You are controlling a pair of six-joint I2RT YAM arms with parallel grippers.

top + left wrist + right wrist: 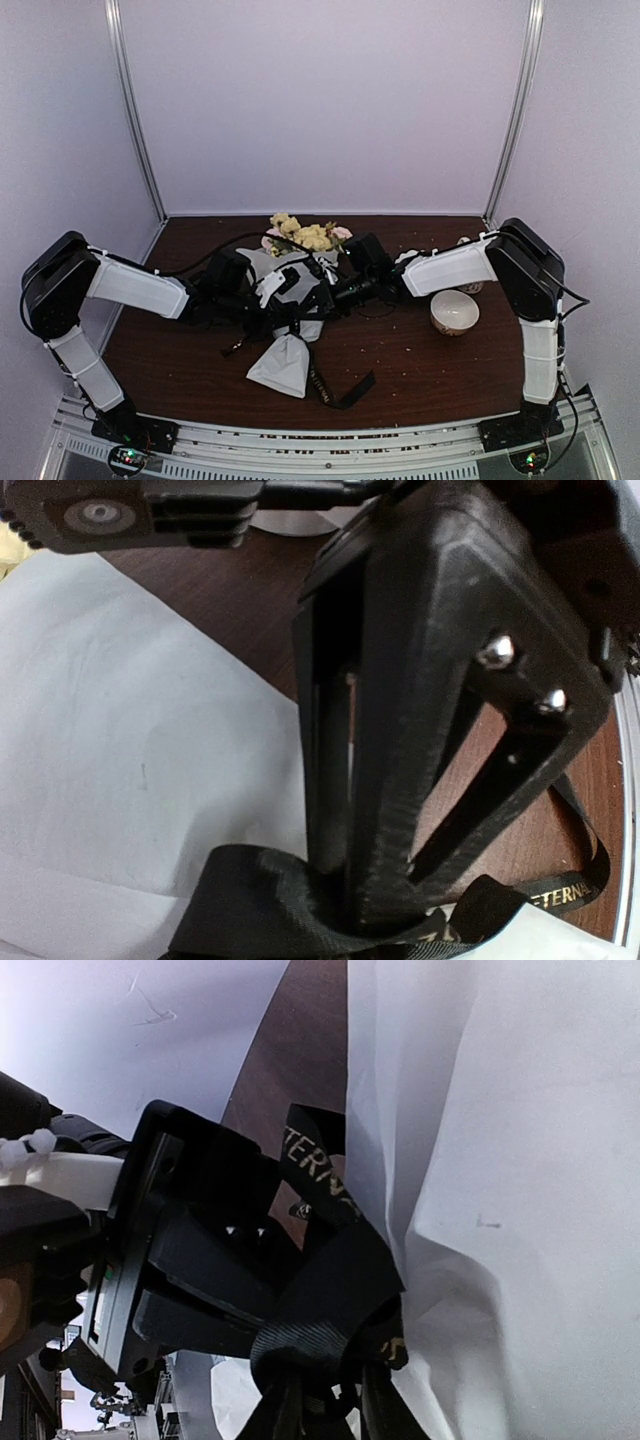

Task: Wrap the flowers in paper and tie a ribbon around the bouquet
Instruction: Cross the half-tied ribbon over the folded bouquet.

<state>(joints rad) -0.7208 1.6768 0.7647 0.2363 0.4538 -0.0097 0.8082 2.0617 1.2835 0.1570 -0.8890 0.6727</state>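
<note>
The bouquet lies on the dark table (400,360), with yellow and pink flowers (300,236) at the far end and the pale paper (280,365) cone pointing towards me. The black ribbon (340,392) crosses the cone's middle and trails off near the front. Both grippers meet over that crossing. My left gripper (290,290) (365,910) is shut, pinching the ribbon (250,900) against the paper (120,730). My right gripper (322,298) (330,1397) has its fingers a little apart, with a ribbon (340,1290) loop draped over one finger beside the paper (520,1210).
A white patterned bowl (455,312) stands right of the bouquet, below the right arm. A second bowl (470,284) shows partly behind that arm. Crumbs are scattered on the table. White walls and metal posts close in the back and sides.
</note>
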